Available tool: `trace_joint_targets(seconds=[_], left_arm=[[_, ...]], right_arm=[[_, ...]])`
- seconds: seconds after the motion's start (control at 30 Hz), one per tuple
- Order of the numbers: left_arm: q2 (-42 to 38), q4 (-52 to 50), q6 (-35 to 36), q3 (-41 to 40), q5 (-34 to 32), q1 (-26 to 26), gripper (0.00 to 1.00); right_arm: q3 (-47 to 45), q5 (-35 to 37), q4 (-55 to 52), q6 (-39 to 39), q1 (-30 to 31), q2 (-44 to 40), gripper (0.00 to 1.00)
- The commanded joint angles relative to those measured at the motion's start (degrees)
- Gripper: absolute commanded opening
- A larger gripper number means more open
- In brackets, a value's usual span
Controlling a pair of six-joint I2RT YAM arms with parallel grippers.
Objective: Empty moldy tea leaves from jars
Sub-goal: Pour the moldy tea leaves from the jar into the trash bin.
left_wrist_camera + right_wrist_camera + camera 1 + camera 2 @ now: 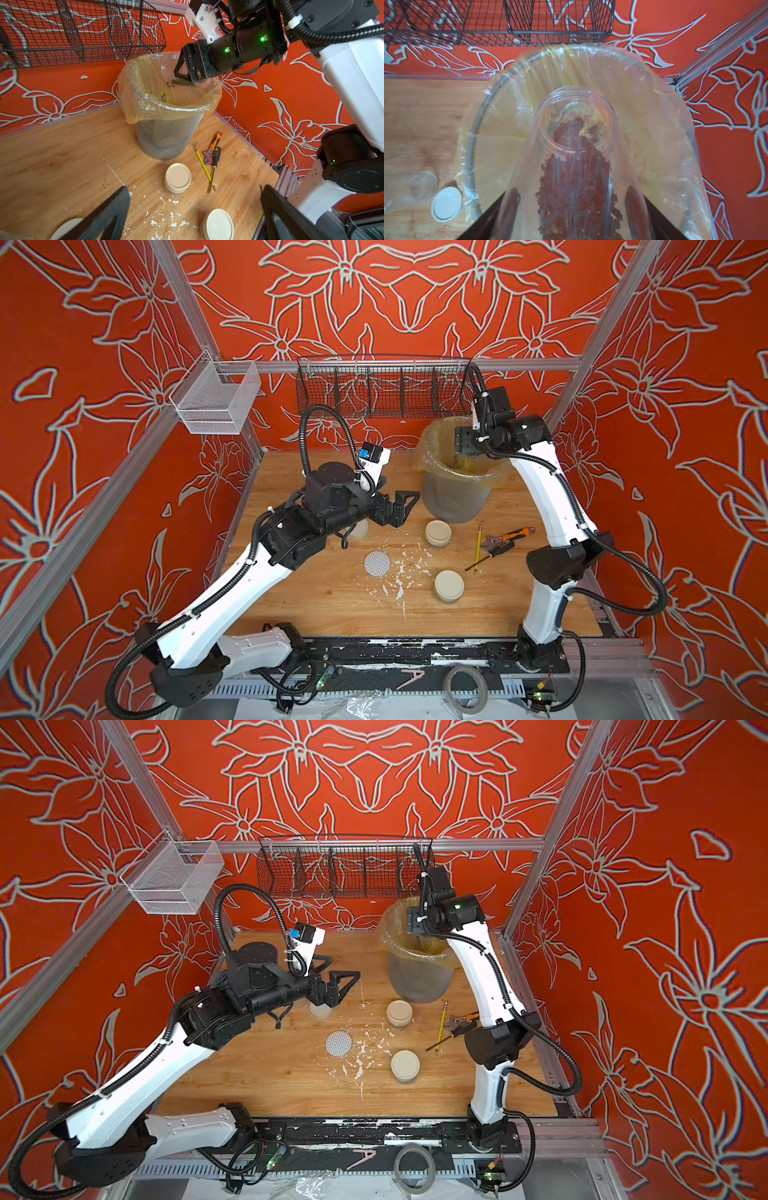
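Observation:
My right gripper (pixel 187 71) is shut on a clear open jar (pixel 172 66), tipped mouth-down over the lined grey bin (pixel 166 137). Dark tea leaves (pixel 182 82) lie along the jar's lower wall, and some cling to the liner. The right wrist view looks down the jar (pixel 575 116) and its tea leaves (pixel 571 187) into the bin. Two lidded jars (pixel 438 533) (pixel 449 585) stand on the table. My left gripper (pixel 401 510) hangs open and empty left of the bin, above the table.
A dotted white lid (pixel 377 563) lies among white flakes (pixel 399 572). A cream lid (pixel 446 202) and an empty clear jar (pixel 423 185) lie left of the bin. A pencil, wrench and screwdriver (pixel 498 545) lie at the right. A black wire basket (pixel 382 389) hangs behind.

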Motion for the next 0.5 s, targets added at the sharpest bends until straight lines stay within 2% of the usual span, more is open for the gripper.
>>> trace_joint_targets(seconds=[0.0,0.33,0.47], left_arm=[[2.4,-3.3,-1.6,3.6,-2.1,0.0,0.97],[2.6,-2.6,-1.5,3.6,-2.6,0.0,0.98],[2.0,-2.0,-0.9,2.8,-2.2,0.0,0.97]], right_arm=[[2.2,2.1,-2.2,-1.1,0.7,-0.1,0.24],[-3.6,0.0,3.5,0.3,0.8,-5.9,0.24],[-7.9,-5.6,8.5,1.5,0.8,-9.6,0.24]])
